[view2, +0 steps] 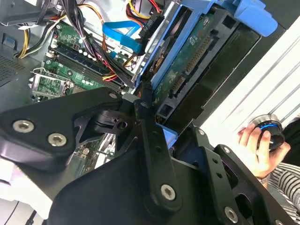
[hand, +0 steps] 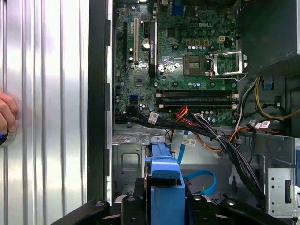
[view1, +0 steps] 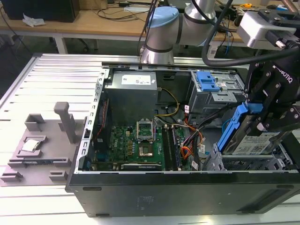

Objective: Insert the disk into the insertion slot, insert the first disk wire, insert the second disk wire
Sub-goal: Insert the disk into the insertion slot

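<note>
The disk [view1: 255, 143] hangs tilted at the exterior view's right end of the open computer case [view1: 164, 192], its lower edge at the mouth of the insertion slot [view1: 243, 164]; whether the two touch I cannot tell; the claw [view1: 257, 123] is closed on the disk by its blue carrier [view1: 234, 124], fingers clamped on either side

The likeliest trouble, as I judge it, is the tilt: a disk that meets the bay at this angle may catch a corner on the perforated wall and jam; force against that may twist the plastic carrier in the grip; a blue cable [hand: 206, 180] and a dark wire bundle [hand: 229, 150] lie close to the bay and may get pinched or pushed under the disk

The exterior view gives the label face and the disk's angle over the slot; the second wrist view gives the underside instead, green circuit board and connector edge, plus a person's hand [view2: 253, 150] on a round knob [view2: 268, 130] out on the ribbed tabletop [view1: 47, 89]; the first wrist view looks along the carrier toward the motherboard [hand: 178, 61] and shows how near the cables run
</note>
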You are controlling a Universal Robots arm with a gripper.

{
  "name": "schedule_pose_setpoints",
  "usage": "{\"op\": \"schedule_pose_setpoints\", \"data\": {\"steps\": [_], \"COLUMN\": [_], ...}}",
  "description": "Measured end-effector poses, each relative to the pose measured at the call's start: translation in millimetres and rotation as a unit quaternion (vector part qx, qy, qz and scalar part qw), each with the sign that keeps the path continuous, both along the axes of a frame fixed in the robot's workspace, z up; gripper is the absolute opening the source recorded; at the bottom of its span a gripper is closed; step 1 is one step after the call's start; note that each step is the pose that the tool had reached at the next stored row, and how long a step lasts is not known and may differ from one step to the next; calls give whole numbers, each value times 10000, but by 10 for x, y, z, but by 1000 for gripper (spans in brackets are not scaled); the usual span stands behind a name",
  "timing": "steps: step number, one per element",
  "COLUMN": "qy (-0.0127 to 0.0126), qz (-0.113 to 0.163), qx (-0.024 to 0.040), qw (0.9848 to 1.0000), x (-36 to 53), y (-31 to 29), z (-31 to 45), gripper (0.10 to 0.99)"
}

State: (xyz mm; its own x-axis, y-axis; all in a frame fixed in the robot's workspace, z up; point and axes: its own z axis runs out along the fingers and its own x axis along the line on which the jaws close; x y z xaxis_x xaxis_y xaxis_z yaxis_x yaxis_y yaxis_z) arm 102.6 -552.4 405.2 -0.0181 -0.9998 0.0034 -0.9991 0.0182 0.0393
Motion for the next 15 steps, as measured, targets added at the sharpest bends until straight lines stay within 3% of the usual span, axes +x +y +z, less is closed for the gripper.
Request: {"op": "schedule_pose_setpoints", "data": {"steps": [1,2,6,7,8,9,10,12,15], "qy": [0,0,0,0,0,0,0,0,0], "qz": [0,0,0,0,0,0,0,0,0], "qx": [-2,-1,0,0,0,0,0,0,0], "qw": [10000,10000,10000,10000,10000,10000,10000,10000,10000], "x": [0,0,0,0,0,0,0,0,0], "y": [0,0,0,0,0,0,0,0,0], "z": [1,0,-1,-1,-2,-2,-2,-2,-3], "gripper": [369,443,443,424,298,235,235,118,106]}}
